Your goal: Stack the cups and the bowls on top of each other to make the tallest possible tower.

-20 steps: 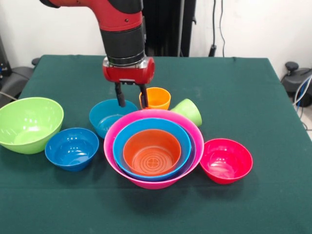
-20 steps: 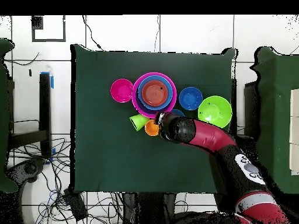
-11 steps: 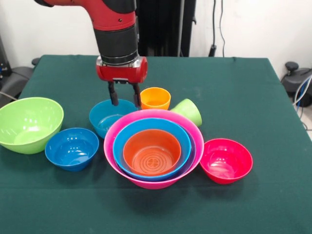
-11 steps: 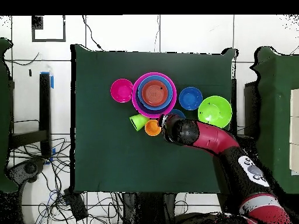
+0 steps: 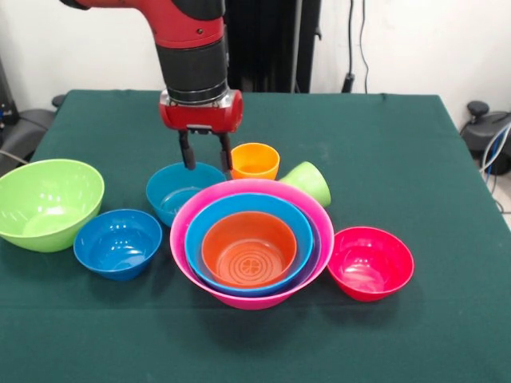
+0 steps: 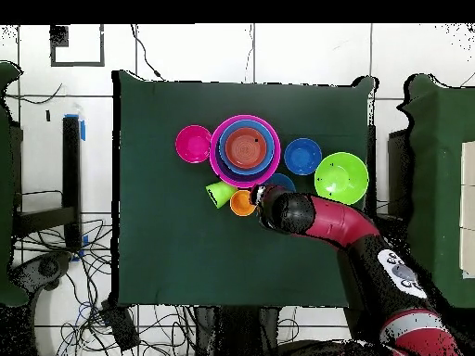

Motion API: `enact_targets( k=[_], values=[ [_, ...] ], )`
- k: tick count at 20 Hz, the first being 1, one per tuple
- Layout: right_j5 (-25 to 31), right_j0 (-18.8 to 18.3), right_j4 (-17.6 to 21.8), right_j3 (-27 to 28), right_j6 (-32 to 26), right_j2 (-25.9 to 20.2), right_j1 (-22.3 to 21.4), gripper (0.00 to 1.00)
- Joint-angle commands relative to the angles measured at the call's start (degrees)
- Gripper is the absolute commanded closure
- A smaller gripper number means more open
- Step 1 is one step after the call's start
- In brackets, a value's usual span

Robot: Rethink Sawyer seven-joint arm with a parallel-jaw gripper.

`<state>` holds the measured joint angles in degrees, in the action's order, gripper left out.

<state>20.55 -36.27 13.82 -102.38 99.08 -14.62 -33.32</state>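
Tower (image 5: 251,251) sat nearest on green table (image 5: 415,159): orange bowl (image 5: 248,249) nested in blue, purple, big pink. Red-pink bowl (image 5: 370,262) just beside; dark blue bowl (image 5: 117,242), lime bowl (image 5: 46,201) opposite. Behind: teal bowl (image 5: 180,189), upright orange cup (image 5: 255,160), tipped green cup (image 5: 309,183). Gripper (image 5: 204,163) hung above teal bowl's rim, fingers (image 5: 189,153) apart, empty.
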Motion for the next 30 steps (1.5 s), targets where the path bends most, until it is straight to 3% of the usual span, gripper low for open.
enact_targets(
  k=[1, 14, 30],
  values=[
    [-3.7, 2.4, 1.8, -6.3, 7.1, -0.1, -1.1, 0.0],
    [-5.0, 3.3, -0.3, -8.8, 9.6, 0.2, -1.4, 0.0],
    [-10.3, 0.6, 1.7, -4.4, 6.1, -0.2, 7.1, 0.0]
  ],
)
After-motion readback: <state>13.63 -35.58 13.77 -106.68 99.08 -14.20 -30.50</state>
